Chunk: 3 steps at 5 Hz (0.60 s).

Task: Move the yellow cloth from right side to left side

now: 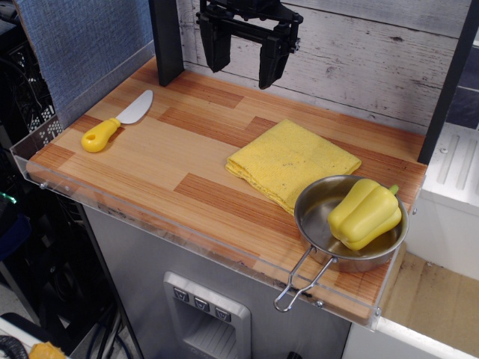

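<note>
Wood counter [157, 161] w/ yellow cloth [292, 161] at right; gripper [243, 67] jaws wide open, empty, above rear.
</note>
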Motion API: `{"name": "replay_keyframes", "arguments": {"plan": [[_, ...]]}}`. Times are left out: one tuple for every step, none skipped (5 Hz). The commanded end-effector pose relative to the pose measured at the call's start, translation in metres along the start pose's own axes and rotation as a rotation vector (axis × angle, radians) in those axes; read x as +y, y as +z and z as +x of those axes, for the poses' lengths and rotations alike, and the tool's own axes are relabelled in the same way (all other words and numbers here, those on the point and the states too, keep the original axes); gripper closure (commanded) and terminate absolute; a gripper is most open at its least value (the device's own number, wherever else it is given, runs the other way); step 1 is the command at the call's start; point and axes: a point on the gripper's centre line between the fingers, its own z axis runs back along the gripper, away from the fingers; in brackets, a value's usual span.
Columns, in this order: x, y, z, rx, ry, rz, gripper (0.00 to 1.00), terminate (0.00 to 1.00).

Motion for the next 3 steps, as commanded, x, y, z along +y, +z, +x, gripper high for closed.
{"name": "replay_keyframes", "arguments": {"plan": [[0.0025,0.0165,0.0032,-0.052,0.002,0.009,0.0,0.0],[0.0025,0.0165,0.0032,-0.052,0.002,0.009,0.0,0.0],[0.0025,0.0165,0.0032,-0.052,0.002,0.009,0.0,1.0]]}}
